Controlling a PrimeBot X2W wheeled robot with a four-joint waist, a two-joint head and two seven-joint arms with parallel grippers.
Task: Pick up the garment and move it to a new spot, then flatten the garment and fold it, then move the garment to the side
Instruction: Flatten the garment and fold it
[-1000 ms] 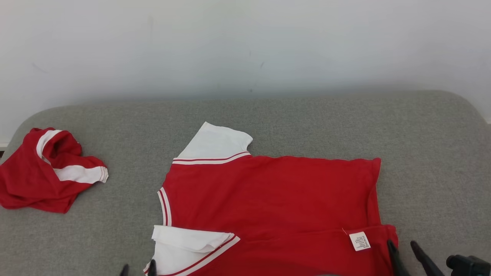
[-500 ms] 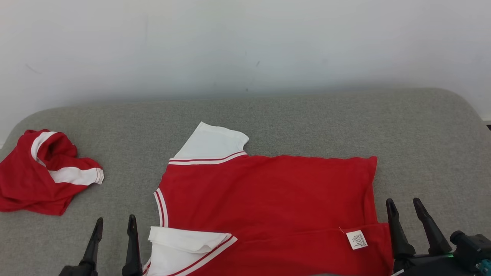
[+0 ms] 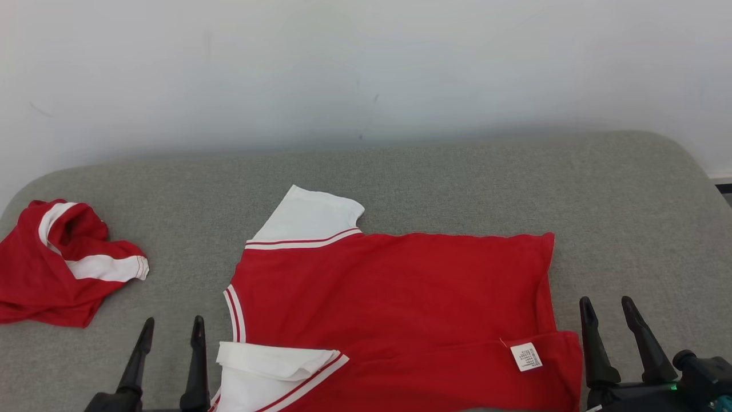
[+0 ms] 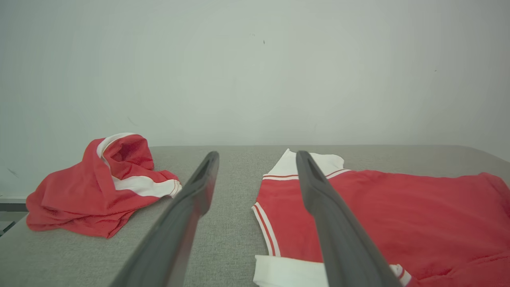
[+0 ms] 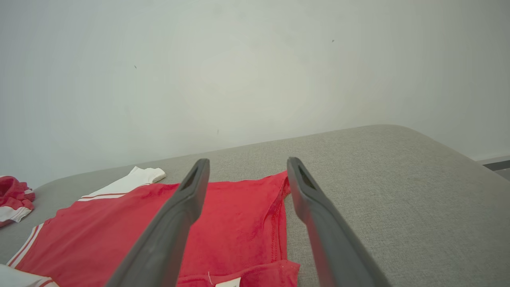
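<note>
The garment (image 3: 394, 297) is a red shirt with white sleeves, lying spread flat on the grey padded surface (image 3: 457, 183). Its near edge is folded over and shows a white label (image 3: 526, 356). My left gripper (image 3: 173, 323) stands open just left of the near white sleeve (image 3: 269, 366), holding nothing. My right gripper (image 3: 606, 303) stands open beside the garment's right hem, apart from it. In the left wrist view the open left gripper (image 4: 257, 156) frames the collar end of the garment (image 4: 378, 215). In the right wrist view the open right gripper (image 5: 248, 161) hangs over the hem of the garment (image 5: 231, 223).
A second red and white garment (image 3: 51, 274) lies crumpled at the surface's far left, also seen as a crumpled heap (image 4: 91, 195) in the left wrist view. A pale wall (image 3: 366, 68) rises right behind the surface. Bare grey padding stretches to the right.
Both grippers have come up into the head view, away from the garment's near edge, the left one shifting left off the sleeve. The camera has shifted slightly. The garment lies unchanged.
</note>
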